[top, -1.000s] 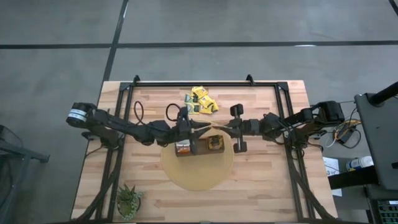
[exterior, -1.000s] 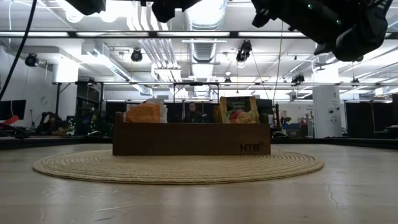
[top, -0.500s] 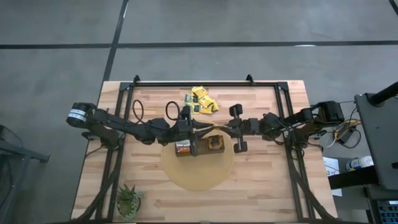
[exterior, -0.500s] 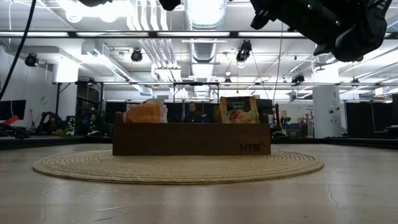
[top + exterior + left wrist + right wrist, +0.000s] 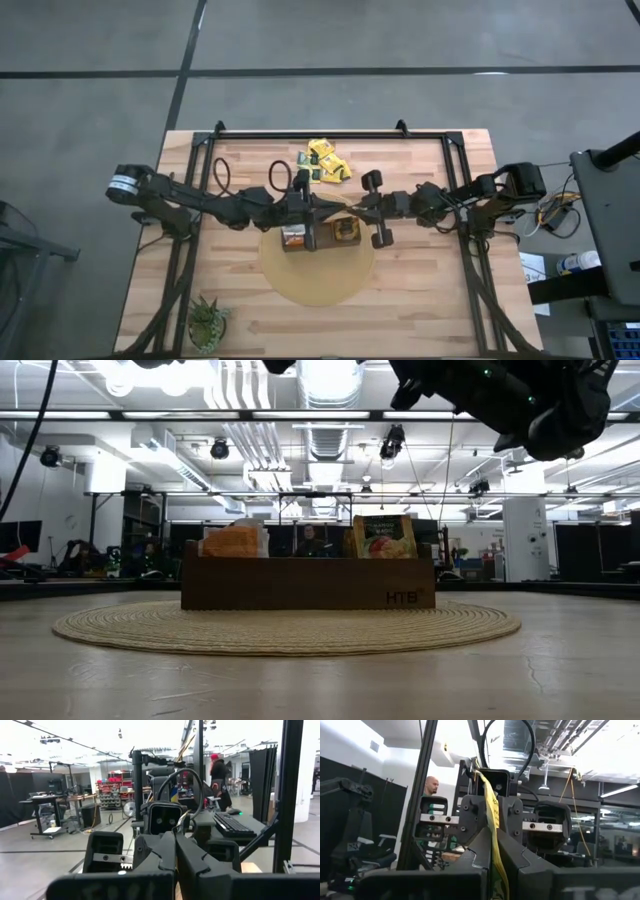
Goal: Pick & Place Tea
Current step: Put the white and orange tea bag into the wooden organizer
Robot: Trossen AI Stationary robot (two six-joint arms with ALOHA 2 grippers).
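Bare wooden table (image 5: 420, 290) fills the foreground, with a small potted plant (image 5: 206, 322) at its near corner, well apart from the work. Beyond it lies a round woven mat (image 5: 290, 628), and on the mat stands the long brown box (image 5: 300, 585). Orange sachets (image 5: 232, 541) stand up from one end of the box and a darker sachet (image 5: 384, 537) from the other, with the middle looking unfilled.

Above the box's far side the two arms meet nose to nose. The right gripper (image 5: 494, 840) is clamped on a yellow sachet (image 5: 490, 805), seen edge-on. The left gripper (image 5: 175, 837) has its fingers pressed together, and the sachet's far edge appears to be pinched between them too.

The risk lies in this shared hold. If either arm pulls away while both are clamped, the thin packet could tear or bend. If the right one lets go and the left has only a sliver of edge, the sachet could slip out, fall flat on the mat or tilt across a divider instead of dropping into a slot. The close fingers could also knock each other.

Farther back, the loose pile of tea sachets (image 5: 325, 162) waits near the table's far edge, close enough for a swinging arm to scatter it. People show in the room behind.
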